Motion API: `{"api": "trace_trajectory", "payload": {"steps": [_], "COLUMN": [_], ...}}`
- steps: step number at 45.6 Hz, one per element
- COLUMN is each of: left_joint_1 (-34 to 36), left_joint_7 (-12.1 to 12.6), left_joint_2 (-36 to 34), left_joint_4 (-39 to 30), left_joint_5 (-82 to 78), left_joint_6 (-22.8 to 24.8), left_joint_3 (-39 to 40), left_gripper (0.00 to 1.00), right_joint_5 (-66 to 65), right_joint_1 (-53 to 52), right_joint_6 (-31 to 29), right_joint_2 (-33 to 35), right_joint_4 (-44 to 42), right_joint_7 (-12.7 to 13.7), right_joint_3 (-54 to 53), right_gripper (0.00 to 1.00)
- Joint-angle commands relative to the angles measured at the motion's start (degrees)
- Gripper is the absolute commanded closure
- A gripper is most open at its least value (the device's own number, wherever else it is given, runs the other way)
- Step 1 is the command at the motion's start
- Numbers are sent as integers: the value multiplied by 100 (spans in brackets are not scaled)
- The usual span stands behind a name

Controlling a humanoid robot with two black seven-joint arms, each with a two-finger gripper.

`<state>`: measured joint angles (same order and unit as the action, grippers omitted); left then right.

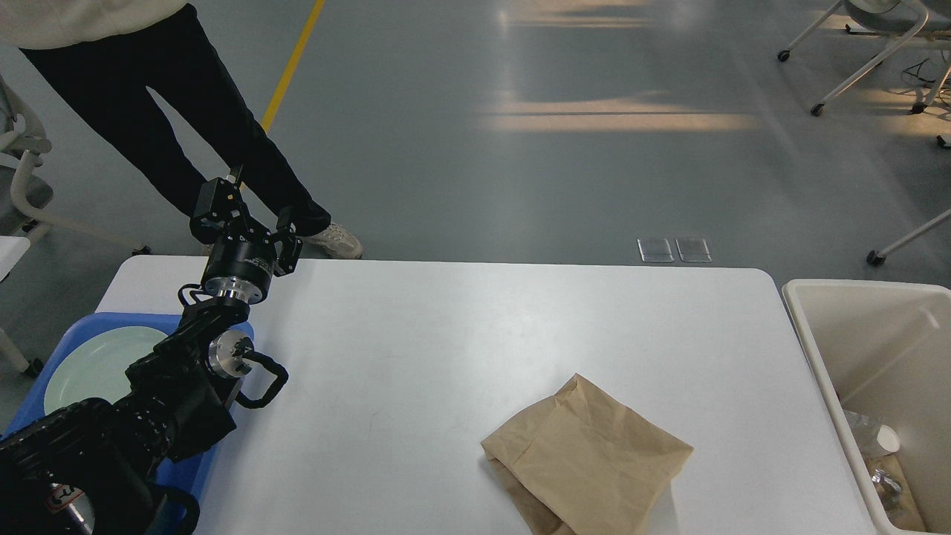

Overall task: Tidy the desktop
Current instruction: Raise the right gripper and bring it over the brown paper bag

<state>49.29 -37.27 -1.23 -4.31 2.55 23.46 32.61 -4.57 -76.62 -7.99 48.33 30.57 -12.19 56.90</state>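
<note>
The white desktop (461,342) fills the middle of the head view. A crumpled brown paper bag (587,461) lies flat on it near the front right. My left gripper (249,218) is raised above the desktop's far left corner, its two fingers spread apart with nothing between them. It is far from the bag. My right arm and gripper are out of view.
A blue tray (70,338) holding a pale green plate (100,364) sits at the left edge under my left arm. A cream bin (821,349) with some trash stands off the right edge. A person's legs (186,111) are behind the far left corner.
</note>
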Motion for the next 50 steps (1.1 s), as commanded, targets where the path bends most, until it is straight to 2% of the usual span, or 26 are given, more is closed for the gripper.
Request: {"api": "trace_trajectory", "payload": {"steps": [1,8,14,15,18,19,20,22,25,29,39,43,50], "left_joint_1": [1,-7,1,1,-7,-7,-7,1,-7,1,1,1,1], "left_joint_7": [0,0,0,0,0,0,0,0,0,0,0,0,0], "left_joint_2": [0,0,0,0,0,0,0,0,0,0,0,0,0], "left_joint_4": [0,0,0,0,0,0,0,0,0,0,0,0,0], "left_joint_5": [0,0,0,0,0,0,0,0,0,0,0,0,0], "left_joint_6": [1,1,1,1,1,1,1,1,1,1,1,1,1], "left_joint_3": [0,0,0,0,0,0,0,0,0,0,0,0,0], "left_gripper": [3,3,3,3,3,3,3,3,3,3,3,3,3], "right_joint_5": [-1,-1,-1,-1,-9,-9,-9,-1,-1,-1,-53,-115,-115], "right_joint_1": [1086,2054,2459,2511,2608,2626,2635,2644,2652,2731,2591,2214,1309], "right_joint_6": [307,307,307,307,315,315,307,307,298,263,-1,-316,-1248], "right_joint_2": [-95,-465,-623,-623,-632,-623,-623,-623,-623,-632,-544,-421,-298], "right_joint_4": [-217,-727,-912,-938,-1026,-1052,-1079,-1079,-1070,-1018,-588,-464,-60], "right_joint_7": [-2,-2,-11,-3,-2,-2,-2,-11,-11,-3,-2,-2,-2], "right_joint_3": [-986,-1672,-1858,-1858,-1849,-1849,-1849,-1840,-1822,-1805,-1586,-1226,-479], "right_gripper": [100,100,100,97,47,33,22,12,10,0,0,0,0]}}
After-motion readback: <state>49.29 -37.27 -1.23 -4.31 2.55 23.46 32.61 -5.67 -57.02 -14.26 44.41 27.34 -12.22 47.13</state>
